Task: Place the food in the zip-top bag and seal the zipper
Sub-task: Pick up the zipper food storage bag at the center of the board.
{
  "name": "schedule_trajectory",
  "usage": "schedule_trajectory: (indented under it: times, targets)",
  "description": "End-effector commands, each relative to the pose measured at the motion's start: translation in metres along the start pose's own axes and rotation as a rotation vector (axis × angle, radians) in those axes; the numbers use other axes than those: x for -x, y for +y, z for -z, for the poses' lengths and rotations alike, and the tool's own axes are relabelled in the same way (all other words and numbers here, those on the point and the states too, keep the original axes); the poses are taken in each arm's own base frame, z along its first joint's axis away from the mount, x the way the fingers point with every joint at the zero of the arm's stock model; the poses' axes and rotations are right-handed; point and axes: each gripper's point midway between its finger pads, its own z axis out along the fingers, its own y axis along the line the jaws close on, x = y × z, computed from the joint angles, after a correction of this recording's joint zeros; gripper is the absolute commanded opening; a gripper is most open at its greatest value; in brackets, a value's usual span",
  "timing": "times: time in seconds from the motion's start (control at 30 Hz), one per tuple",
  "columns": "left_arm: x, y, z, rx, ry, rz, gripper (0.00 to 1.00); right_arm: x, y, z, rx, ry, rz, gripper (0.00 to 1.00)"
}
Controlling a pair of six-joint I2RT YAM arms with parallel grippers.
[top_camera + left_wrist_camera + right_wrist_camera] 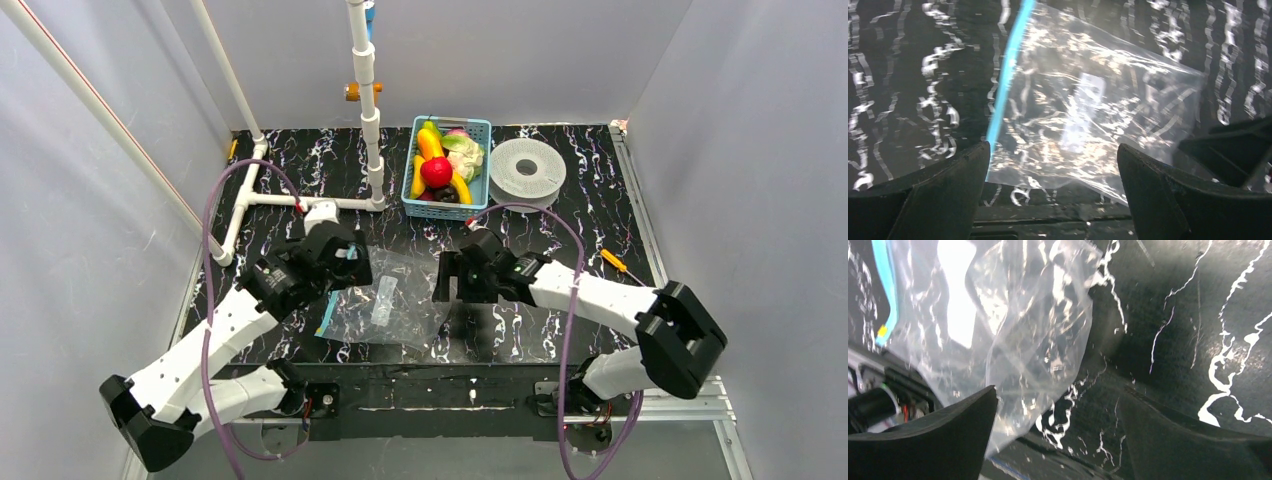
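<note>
Arms angled inward, we held the left gripper (1052, 156) spread over the zip-top bag (390, 300), its zipper (1008, 75) ending beside one fingertip; the right gripper (1059, 400) gaped at the bag's opposite edge.

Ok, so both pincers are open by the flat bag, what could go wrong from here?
1. The zip-top bag lies flat on the table, so the left pincer near the zipper might pinch both layers and keep the mouth shut.
2. The film is crumpled by the right pincer; a nudge may slide it.
3. The food sits in the basket beyond; reaching there could drag the bag.
</note>
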Motion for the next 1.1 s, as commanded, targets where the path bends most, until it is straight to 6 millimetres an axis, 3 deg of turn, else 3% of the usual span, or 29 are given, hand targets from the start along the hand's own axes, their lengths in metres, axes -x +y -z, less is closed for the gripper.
schedule_trajectory:
  times: [0.0, 0.1, 0.23, 0.37, 0.43, 0.53, 0.67, 0.8, 0.93, 1.07]
  targets:
    - [0.008, 0.034, 0.0, 0.072, 0.038, -0.039, 0.98, 0.03, -0.002, -0.011, -0.108, -0.133, -0.112, 0.87]
    - [0.018, 0.036, -0.01, 0.089, 0.031, -0.032, 0.98, 0.035, 0.008, -0.025, -0.052, -0.133, 0.018, 0.6]
    - [0.042, 0.031, -0.032, 0.114, 0.019, -0.049, 0.98, 0.031, 0.002, -0.041, -0.06, -0.082, 0.152, 0.39]
    - [0.077, 0.015, -0.051, 0.061, -0.022, -0.072, 0.98, 0.03, 0.002, -0.038, -0.028, -0.084, 0.212, 0.21]
    - [0.092, 0.007, -0.061, 0.032, -0.043, -0.111, 0.98, 0.033, -0.002, -0.032, -0.04, -0.098, 0.232, 0.02]
    - [0.101, -0.003, -0.081, -0.014, -0.057, -0.176, 0.98, 0.042, -0.012, -0.022, -0.041, -0.115, 0.259, 0.01]
    - [0.068, -0.005, -0.112, -0.07, 0.023, -0.198, 0.98, 0.05, -0.019, -0.006, -0.004, -0.082, 0.34, 0.01]
    - [0.048, -0.013, -0.118, -0.146, 0.086, -0.178, 0.98, 0.056, -0.026, 0.008, -0.025, -0.093, 0.416, 0.01]
    - [0.019, -0.04, -0.123, -0.327, 0.199, -0.21, 0.98, 0.056, -0.031, 0.003, 0.04, -0.07, 0.339, 0.01]
    - [-0.005, -0.038, -0.143, -0.34, 0.344, -0.167, 0.98, 0.047, -0.036, -0.002, 0.094, -0.027, 0.273, 0.01]
